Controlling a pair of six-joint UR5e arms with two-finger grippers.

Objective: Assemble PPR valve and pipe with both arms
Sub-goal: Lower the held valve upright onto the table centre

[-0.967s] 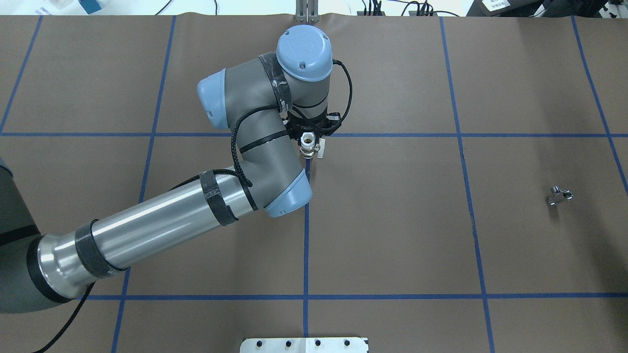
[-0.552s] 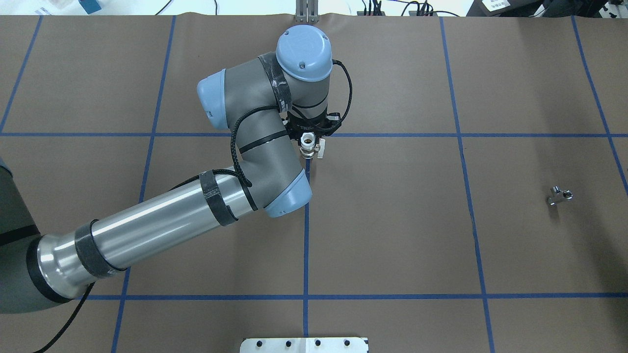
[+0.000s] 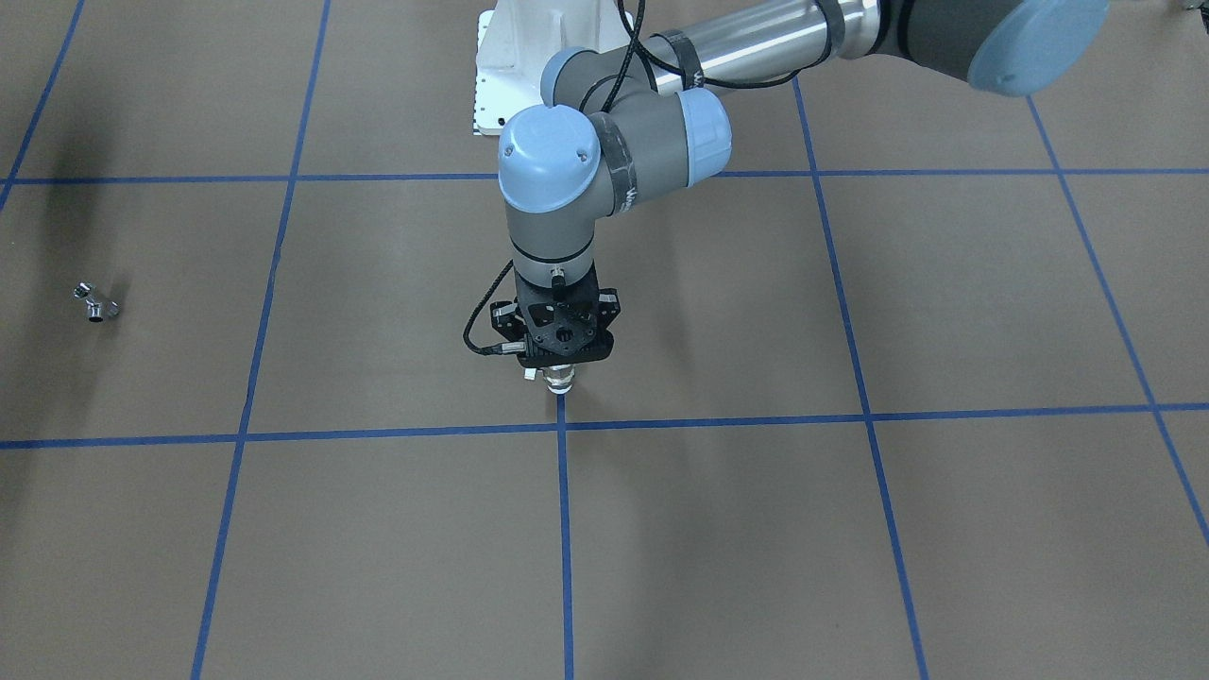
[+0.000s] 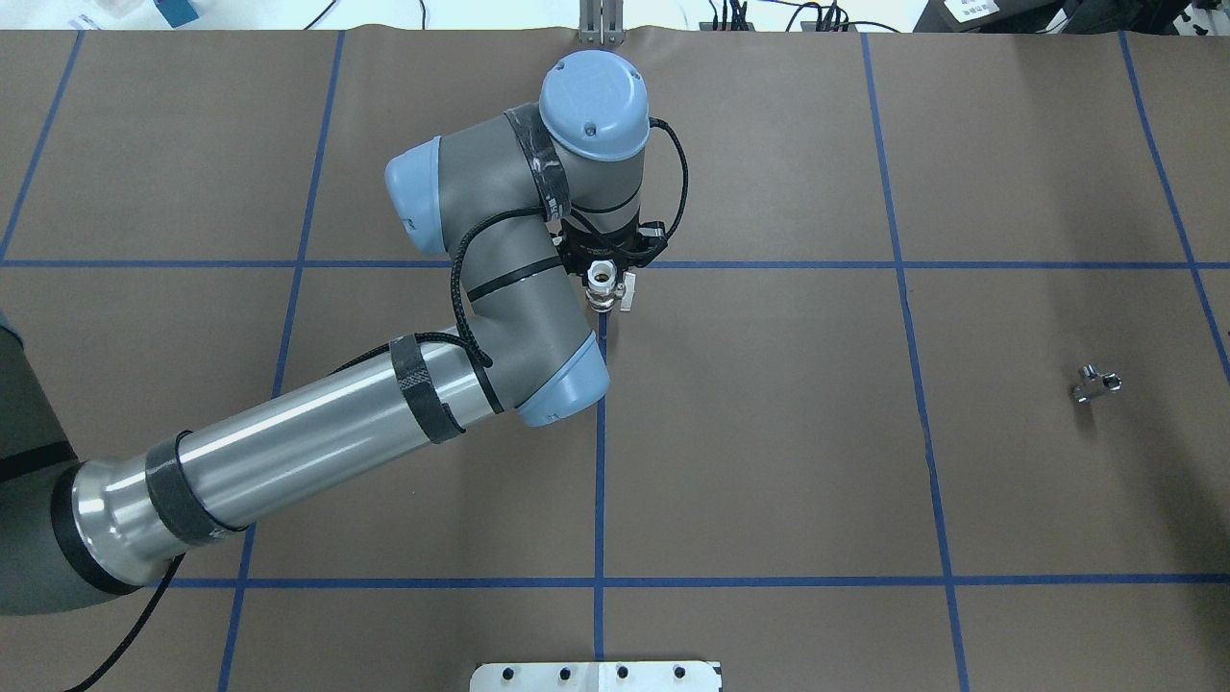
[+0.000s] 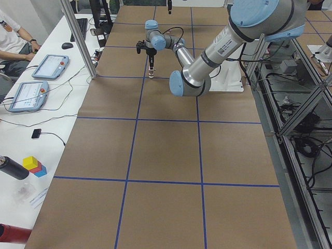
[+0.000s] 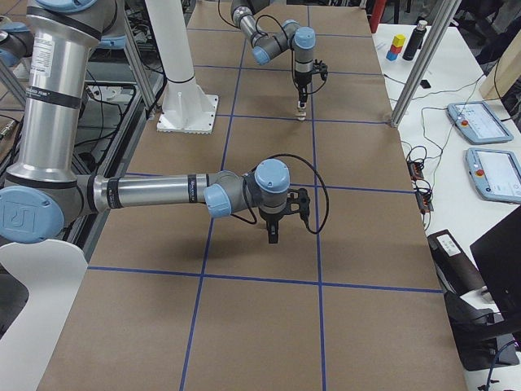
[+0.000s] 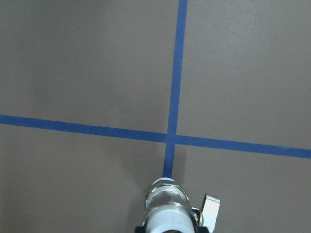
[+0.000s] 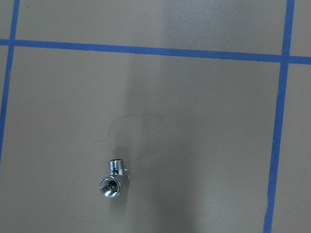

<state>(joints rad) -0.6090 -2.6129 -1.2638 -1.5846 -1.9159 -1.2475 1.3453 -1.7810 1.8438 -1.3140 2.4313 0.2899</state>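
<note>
Left gripper (image 4: 602, 277) clamped on valve (image 7: 167, 212), upright over tape cross (image 7: 171, 138), mid-table. Pipe (image 4: 1095, 383) lies loose far right, well apart. Right gripper (image 6: 273, 236) hangs above pipe; we cannot tell if its jaws are apart. Risks we see: shiny pipe skids under off-centre pinch; valve twists in grip during mating.

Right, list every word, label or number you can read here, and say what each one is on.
No text reads in full.
"W...": white letters on the black band on the left arm; the rest is unreadable.
Dark print on that arm's silver tube: too small.
Dark print on the right arm: too small.
White label at the overhead view's top right: blurred.
PPR valve and pipe: no marking shows.
</note>
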